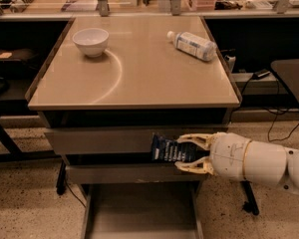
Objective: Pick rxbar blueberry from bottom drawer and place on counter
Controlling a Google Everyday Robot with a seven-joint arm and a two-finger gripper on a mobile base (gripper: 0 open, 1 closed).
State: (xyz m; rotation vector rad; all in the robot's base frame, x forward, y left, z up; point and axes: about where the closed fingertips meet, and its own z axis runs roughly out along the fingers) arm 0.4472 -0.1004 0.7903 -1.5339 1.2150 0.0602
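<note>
In the camera view, the white arm [261, 163] is reaching in from the right side, low down. At its end, the gripper [181, 153] is hanging in front of the grey drawer fronts. Its two fingers are closing around the rxbar blueberry [162, 148], one finger above it and one below, pinching the right end of the bar. The dark bar is sticking out to the left of the fingers. It is up in the air, in front of the middle drawer [104, 141] and just above the drawer front under it [119, 174]. It is not touching the counter [139, 73], which is higher up.

The bottom drawer [139, 210] is standing pulled out toward the near side, right below the bar, and its flat grey floor is showing.

On the counter, a white bowl [90, 41] is sitting at the far left. A clear bottle [192, 45] with a white label is lying on its side at the far right. The bowl and the bottle are well apart.
</note>
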